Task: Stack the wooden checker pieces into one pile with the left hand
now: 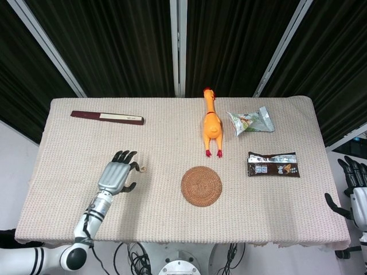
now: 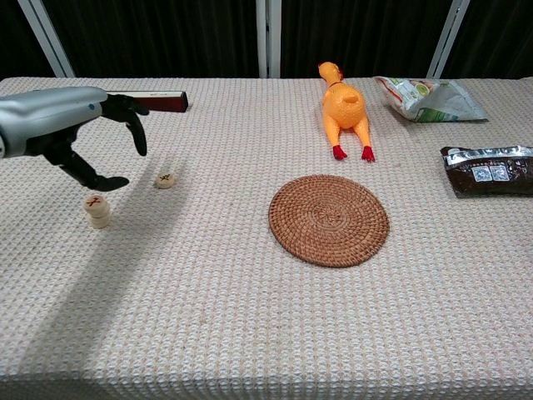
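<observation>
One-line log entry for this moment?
left robot hand: open above checker pieces | pile: started | loose piece: apart, on table | right robot hand: idle off table

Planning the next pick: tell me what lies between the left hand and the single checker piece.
Nothing: in the chest view only bare tablecloth separates the left hand from the single checker piece.

Rubber chicken (image 1: 211,124), woven coaster (image 1: 201,185), two snack packets (image 1: 250,121) (image 1: 273,164), folded fan (image 1: 107,117)

Checker pile (image 2: 99,211) perhaps under left hand (image 1: 116,174) in head view; height unclear.
</observation>
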{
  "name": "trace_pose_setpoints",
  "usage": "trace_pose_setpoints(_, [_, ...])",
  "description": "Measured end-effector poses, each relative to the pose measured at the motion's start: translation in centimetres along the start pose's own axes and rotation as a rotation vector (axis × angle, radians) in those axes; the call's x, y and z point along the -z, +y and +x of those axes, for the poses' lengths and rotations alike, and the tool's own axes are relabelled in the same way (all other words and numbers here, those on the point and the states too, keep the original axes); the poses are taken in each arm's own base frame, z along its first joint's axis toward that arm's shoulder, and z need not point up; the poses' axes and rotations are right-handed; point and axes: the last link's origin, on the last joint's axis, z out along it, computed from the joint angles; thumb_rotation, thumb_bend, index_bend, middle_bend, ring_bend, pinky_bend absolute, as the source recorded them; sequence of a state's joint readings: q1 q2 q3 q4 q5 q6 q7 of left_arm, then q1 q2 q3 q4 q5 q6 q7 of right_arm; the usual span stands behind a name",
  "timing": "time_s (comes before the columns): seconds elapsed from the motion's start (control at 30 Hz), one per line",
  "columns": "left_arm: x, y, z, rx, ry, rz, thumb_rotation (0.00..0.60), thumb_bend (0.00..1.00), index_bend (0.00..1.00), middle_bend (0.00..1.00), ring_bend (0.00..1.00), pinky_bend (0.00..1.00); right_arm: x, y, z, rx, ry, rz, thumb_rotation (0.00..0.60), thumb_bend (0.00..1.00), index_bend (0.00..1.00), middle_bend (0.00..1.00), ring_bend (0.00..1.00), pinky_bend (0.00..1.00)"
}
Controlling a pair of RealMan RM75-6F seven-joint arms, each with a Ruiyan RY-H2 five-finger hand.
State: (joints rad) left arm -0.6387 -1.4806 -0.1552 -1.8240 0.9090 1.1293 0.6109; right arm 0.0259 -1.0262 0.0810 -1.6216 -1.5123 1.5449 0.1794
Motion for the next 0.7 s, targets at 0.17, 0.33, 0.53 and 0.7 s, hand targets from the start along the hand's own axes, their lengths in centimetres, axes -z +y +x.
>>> trace_pose_setpoints(0.17, [-2.2, 0.7, -0.8, -0.019, -0.044, 0.063, 0.600, 0.28, 0.38, 0.05, 0.00, 0.00, 0.0, 0.2, 0.2, -0.009, 0.002, -0.002, 0.600, 0.26, 0.00, 0.00, 0.00, 0.00])
trace_pose_setpoints(0.33, [-3.9, 1.2, -1.8, -0.030, -0.085, 0.134, 0.600, 0.28, 0.38, 0.05, 0.00, 0.00, -0.1, 0.4, 0.4, -0.018, 0.002, -0.002, 0.600, 0.26, 0.00, 0.00, 0.00, 0.00])
trace_pose_setpoints(0.53, [-5.0, 1.7, -1.9, -0.052, -0.072, 0.162, 0.600, 0.28, 0.38, 0.05, 0.00, 0.00, -0.1, 0.4, 0.5, -0.020, 0.001, 0.000, 0.600, 0.26, 0.00, 0.00, 0.00, 0.00])
trace_pose_setpoints(0.7, [-5.3, 1.7, -2.1, -0.061, -0.070, 0.164, 0.600, 0.28, 0.38, 0.05, 0.00, 0.00, 0.0, 0.4, 0.5, -0.019, 0.000, 0.000, 0.600, 0.26, 0.00, 0.00, 0.00, 0.00])
